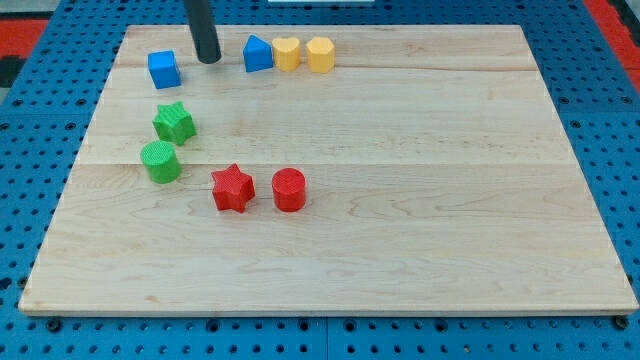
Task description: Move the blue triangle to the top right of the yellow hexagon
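Observation:
The blue triangle sits near the view's top, touching the left side of a yellow heart-shaped block. The yellow hexagon stands just right of that heart, with a small gap between them. The three form a row. My tip rests on the board a little left of the blue triangle, with a small gap between them. A blue cube lies left of my tip.
A green star and a green cylinder lie at the view's left. A red star and a red cylinder sit near the middle. The wooden board lies on a blue pegboard.

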{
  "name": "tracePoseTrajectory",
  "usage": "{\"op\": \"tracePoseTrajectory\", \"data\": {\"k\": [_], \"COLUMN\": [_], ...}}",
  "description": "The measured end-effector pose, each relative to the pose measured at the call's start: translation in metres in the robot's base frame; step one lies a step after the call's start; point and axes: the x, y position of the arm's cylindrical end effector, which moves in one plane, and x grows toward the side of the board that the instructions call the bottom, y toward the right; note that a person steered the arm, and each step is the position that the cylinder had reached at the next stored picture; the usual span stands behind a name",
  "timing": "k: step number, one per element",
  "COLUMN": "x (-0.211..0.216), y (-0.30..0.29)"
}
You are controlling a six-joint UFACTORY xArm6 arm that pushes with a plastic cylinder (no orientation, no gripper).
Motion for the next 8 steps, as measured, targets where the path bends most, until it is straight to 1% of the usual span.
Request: {"op": "tracePoseTrajectory", "data": {"k": [2, 4, 5, 6, 7, 8], "x": [0.0, 0.0, 0.0, 0.0, -0.012, -0.013], "y": [0.078, 0.1, 0.128, 0.114, 0.12, 0.16]}}
